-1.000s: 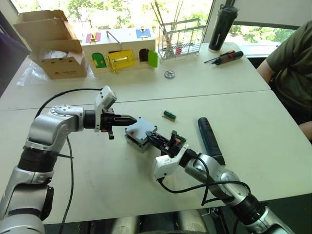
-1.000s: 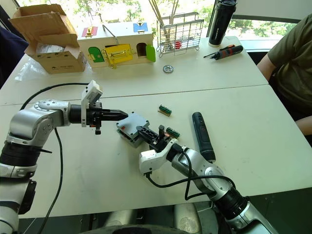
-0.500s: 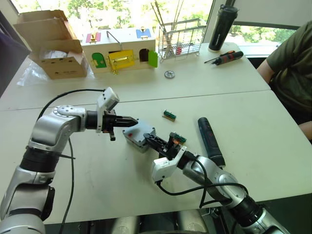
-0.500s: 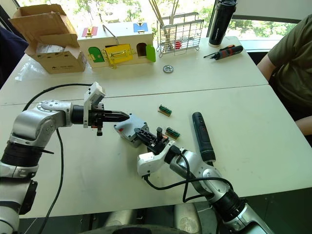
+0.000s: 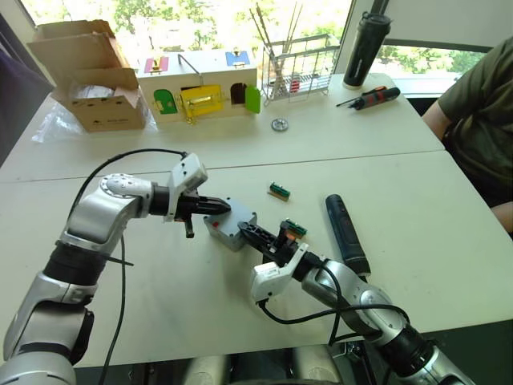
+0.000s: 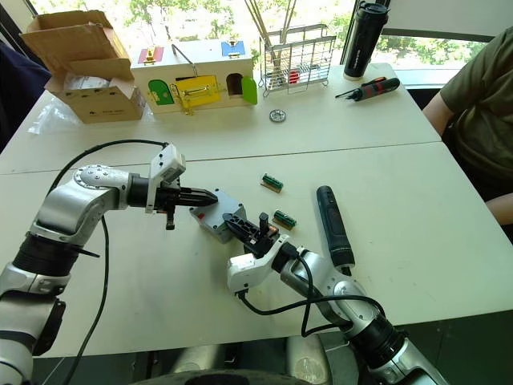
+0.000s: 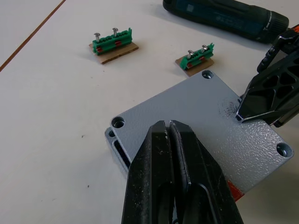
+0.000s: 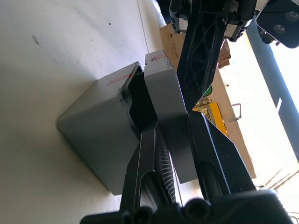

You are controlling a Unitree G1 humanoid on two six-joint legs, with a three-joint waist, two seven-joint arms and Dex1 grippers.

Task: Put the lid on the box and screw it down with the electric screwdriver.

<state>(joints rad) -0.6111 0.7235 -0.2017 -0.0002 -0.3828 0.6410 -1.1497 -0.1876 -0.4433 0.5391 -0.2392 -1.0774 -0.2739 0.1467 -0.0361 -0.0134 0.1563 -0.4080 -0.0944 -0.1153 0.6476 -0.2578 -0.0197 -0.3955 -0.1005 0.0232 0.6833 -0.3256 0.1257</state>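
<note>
while the lid sits skewed, closed left pincer presses it.

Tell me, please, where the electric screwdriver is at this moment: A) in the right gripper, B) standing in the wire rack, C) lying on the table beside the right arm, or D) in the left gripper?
C: the electric screwdriver lies flat on the white table, untouched, while the right gripper and the left gripper are both at the lid on the box.
</note>
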